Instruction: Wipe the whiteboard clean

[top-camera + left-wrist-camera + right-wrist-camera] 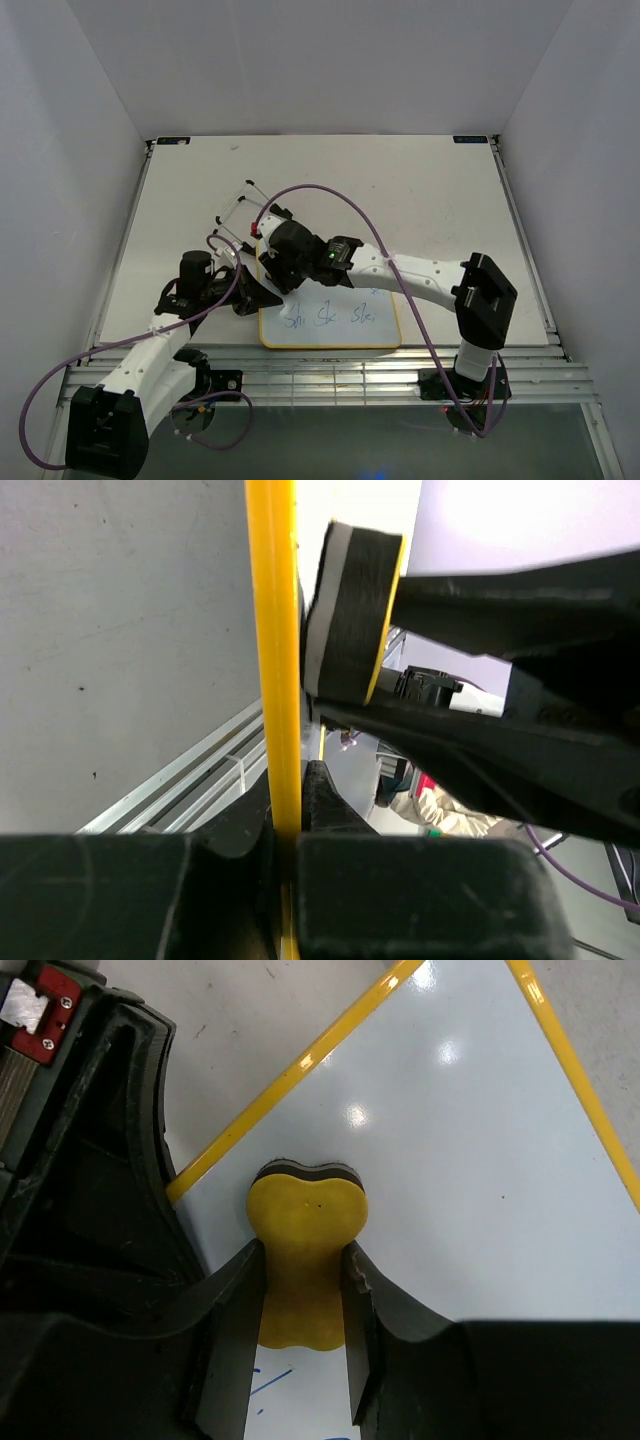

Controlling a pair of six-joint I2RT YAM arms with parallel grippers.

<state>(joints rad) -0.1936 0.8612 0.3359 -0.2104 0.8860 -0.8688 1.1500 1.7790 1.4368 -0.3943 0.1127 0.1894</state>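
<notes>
The whiteboard point(330, 322) lies near the front of the table, white with a thin yellow frame and blue handwriting along its near part. My left gripper point(252, 297) is shut on the board's left yellow frame point(275, 680). My right gripper point(275, 262) is shut on the small yellow eraser point(303, 1260) and presses it flat on the white surface point(470, 1160) near the board's far-left corner. The eraser also shows in the left wrist view point(352, 615), beside the frame. A blue stroke point(268, 1384) shows just in front of the eraser.
A silver wire frame with black tips lies behind the board's far-left corner. A purple cable point(340, 195) arcs over the right arm. Metal rails point(330, 370) run along the table's front edge. White walls enclose the table on three sides.
</notes>
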